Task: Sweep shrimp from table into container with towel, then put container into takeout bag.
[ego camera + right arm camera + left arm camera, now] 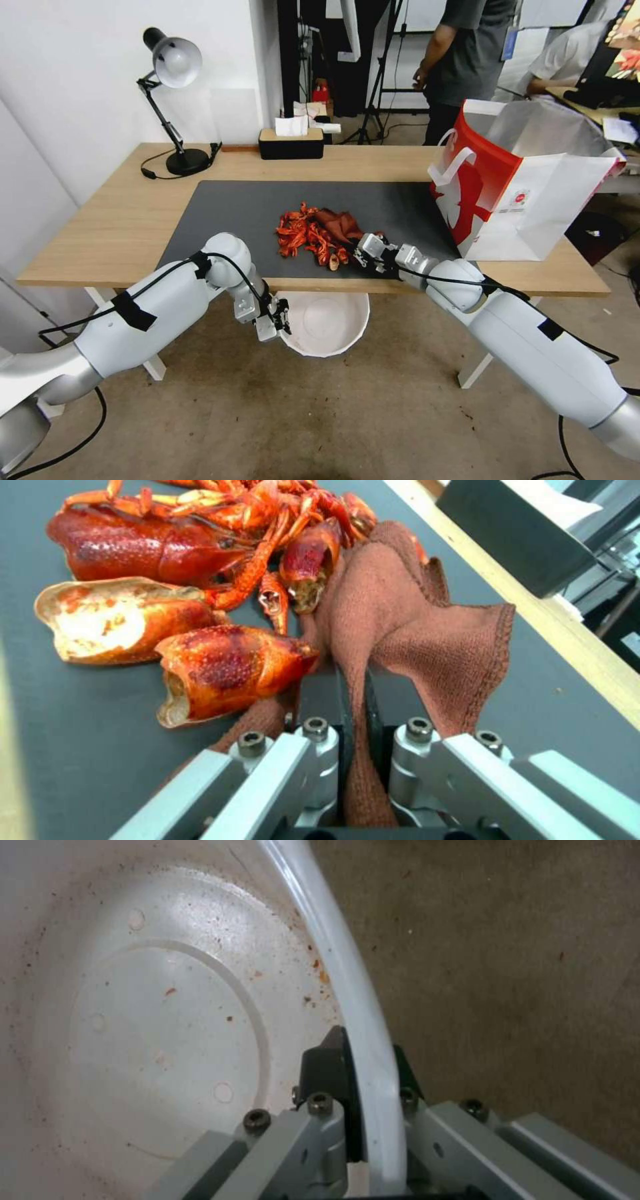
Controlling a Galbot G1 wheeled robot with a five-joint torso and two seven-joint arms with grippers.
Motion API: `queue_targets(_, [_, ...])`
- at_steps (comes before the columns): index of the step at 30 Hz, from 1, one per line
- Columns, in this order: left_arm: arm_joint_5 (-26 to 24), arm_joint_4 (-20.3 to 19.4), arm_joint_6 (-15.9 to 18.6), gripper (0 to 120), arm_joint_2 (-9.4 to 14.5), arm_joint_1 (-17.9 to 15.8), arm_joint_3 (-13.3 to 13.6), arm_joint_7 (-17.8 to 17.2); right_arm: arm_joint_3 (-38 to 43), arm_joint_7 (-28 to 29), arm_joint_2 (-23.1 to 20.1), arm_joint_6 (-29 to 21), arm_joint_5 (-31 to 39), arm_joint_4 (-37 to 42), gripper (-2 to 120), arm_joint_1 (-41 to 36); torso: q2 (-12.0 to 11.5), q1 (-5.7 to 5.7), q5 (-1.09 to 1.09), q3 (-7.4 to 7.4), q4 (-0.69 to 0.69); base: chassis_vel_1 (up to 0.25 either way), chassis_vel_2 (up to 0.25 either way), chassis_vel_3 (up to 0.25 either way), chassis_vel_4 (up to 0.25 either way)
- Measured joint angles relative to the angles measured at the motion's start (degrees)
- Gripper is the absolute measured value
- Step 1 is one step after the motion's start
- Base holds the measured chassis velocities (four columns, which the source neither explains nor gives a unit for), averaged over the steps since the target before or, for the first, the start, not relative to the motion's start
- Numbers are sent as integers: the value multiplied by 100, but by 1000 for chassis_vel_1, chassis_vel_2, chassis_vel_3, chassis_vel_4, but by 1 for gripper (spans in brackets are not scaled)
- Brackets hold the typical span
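The table (100, 227) carries a dark grey mat (227, 220) across its middle, with a black desk lamp (172, 100) at the far left corner and a black tissue box (291, 143) along the far edge. At the table's right end stands the bag (533, 207), upright and open-mouthed, its red face toward the mat and its white handles (453, 167) hanging on that side. Below the table's near edge, out over the floor, the bowl (333, 327) is held by the left gripper (273, 325), whose fingers are pinched together on the bowl's rim, one inside and one outside the thin white wall (360, 1040); the bowl's inside shows specks and smears, with no shrimp in it. Its far rim lies under the table edge, just below the shrimp. The right gripper (363, 252) reaches in low over the near edge of the mat, its fingers clamped on a fold of the towel (407, 625), which spreads out ahead of them. The towel (340, 223) lies against the right side of the shrimp (307, 237), touching them. The shrimp sit in a loose pile on the mat near its front edge, with a few hollow shell pieces (227, 670) lying closest to the right gripper and one pale piece (333, 265) right at the mat's near border.
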Motion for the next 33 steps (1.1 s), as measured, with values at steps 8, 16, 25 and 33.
queue_targets(8, [-9,-9,-1,0,10,0,2,29,71,17,-63,-61,7,281,2,-200,0,0,0,0,0,0,0,0,0])
queue_targets(16, [-10,-1,-2,0,9,7,-1,34,133,53,-128,-104,7,482,2,-347,0,0,0,0,0,0,0,0,0])
queue_targets(25, [-7,38,-10,0,12,14,-14,35,223,82,-202,-109,7,754,2,-606,0,1,0,0,0,0,0,0,0])
queue_targets(33, [-3,82,-29,0,-3,2,-21,34,286,86,-273,-109,7,893,2,-743,1,1,0,0,0,0,0,0,0])
